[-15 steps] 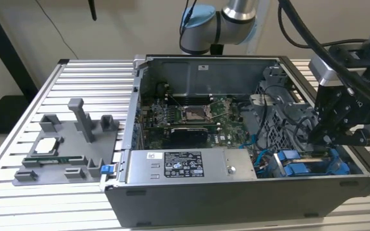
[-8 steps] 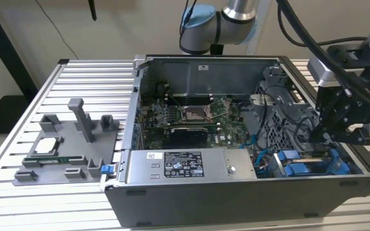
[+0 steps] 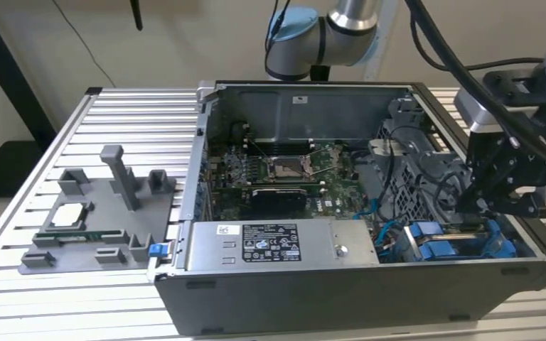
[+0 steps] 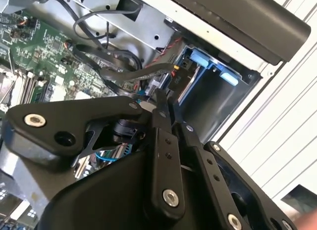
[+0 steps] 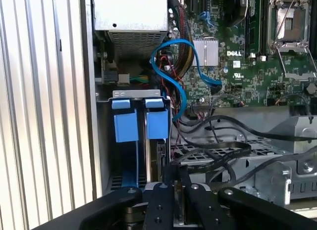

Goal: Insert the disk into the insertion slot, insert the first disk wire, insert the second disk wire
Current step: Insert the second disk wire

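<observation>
disk [image 3: 448,249] sits down in the insertion slot [image 3: 500,238] at the front corner of the open computer case [image 3: 349,298], on the exterior view's right; its blue carrier tabs show above the cage edge, so the first step looks done. the gripper [image 3: 482,206] hangs right over that cage, low among the cables, on the slatted surface [image 3: 26,284] rig.

over to the second wrist view: the fingers [image 4: 166,104] are drawn close together, nearly shut, tips pinched on something small and dark near a black cable connector [image 4: 177,77] by the blue frame [image 4: 200,59]. whether they truly grip that plug, i can't say for sure.

now the first wrist view: two blue tabs [image 5: 134,123] stand side by side in the cage, a blue data cable [image 5: 171,67] loops up to the motherboard [image 5: 257,57], and the fingers [image 5: 171,183] come in beside the drive's edge. wire work looks under way, not finished, by my reading.
</observation>
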### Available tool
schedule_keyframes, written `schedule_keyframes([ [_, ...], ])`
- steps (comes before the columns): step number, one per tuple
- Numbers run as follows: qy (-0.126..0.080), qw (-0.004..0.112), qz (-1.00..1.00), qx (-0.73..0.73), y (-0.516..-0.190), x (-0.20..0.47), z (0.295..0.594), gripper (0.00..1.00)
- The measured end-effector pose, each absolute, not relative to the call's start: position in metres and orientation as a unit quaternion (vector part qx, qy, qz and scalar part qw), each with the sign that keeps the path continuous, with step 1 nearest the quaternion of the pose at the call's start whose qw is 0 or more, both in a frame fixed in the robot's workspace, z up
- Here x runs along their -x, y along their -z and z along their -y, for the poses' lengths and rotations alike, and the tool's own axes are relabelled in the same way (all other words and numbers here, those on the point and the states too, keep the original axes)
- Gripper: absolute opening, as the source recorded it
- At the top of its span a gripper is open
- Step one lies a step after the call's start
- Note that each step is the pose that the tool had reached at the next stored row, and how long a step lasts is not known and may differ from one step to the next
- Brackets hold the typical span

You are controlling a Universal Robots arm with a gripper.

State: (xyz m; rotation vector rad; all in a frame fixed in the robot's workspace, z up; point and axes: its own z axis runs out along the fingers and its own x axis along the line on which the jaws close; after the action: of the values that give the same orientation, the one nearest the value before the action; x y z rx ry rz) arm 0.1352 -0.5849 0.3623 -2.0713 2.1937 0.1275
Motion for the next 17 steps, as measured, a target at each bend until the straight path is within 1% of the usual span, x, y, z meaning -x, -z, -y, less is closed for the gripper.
schedule_keyframes([
  [8, -0.065, 0.037, -0.727, 0.683, -0.358, -0.145, 0.590, 0.00],
  [15, -0.067, 0.035, -0.727, 0.683, -0.358, -0.147, 0.590, 0.00],
  [17, -0.069, 0.032, -0.727, 0.683, -0.356, -0.149, 0.590, 0.00],
])
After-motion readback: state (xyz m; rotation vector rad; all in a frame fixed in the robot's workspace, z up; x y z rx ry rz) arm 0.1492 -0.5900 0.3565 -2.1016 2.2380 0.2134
